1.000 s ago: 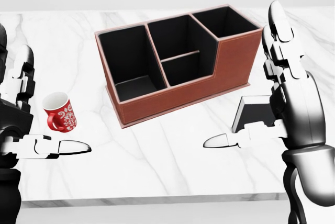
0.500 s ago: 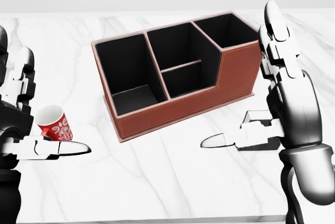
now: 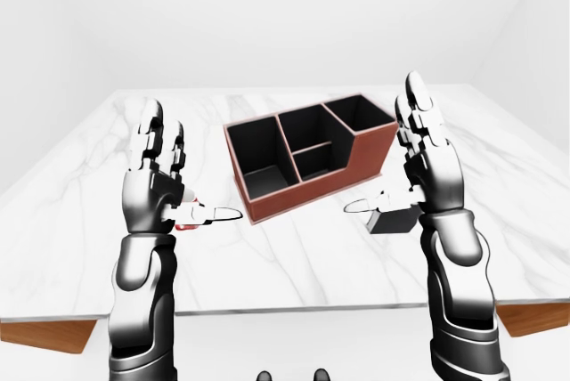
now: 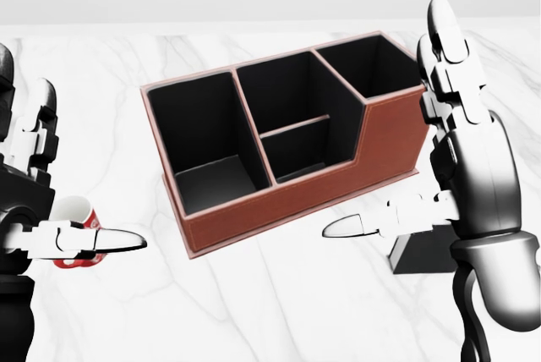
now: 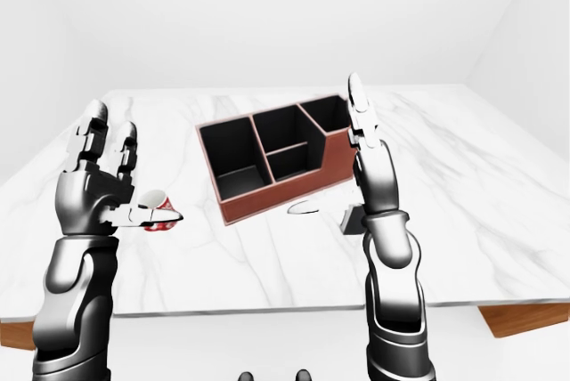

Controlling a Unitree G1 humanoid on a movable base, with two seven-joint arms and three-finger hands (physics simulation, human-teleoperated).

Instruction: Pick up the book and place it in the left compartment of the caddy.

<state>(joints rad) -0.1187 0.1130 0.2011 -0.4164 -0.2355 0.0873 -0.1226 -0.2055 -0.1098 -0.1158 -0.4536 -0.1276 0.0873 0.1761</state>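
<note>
The brown caddy (image 4: 296,197) with black insides stands in the middle of the white marble table. Its left compartment (image 4: 203,138) holds nothing. The dark book (image 4: 421,254) rests on the table right of the caddy, low in the head view, and my right hand partly hides it. My right hand (image 4: 448,142) is open just above the book, fingers upright and thumb pointing left, holding nothing. At the left edge my left hand (image 4: 34,167) is also open, its thumb lying across a red patterned mug (image 5: 156,214).
The marble table (image 3: 294,265) ends near the bottom of the left-eye view, with brown wood (image 3: 534,317) showing under its corners. Bare marble lies between the caddy and the table's near edge. White walls surround the table.
The whole picture has shifted: the camera has moved closer, so the caddy looks larger and the book and mug sit lower. Both hands keep the same open pose.
</note>
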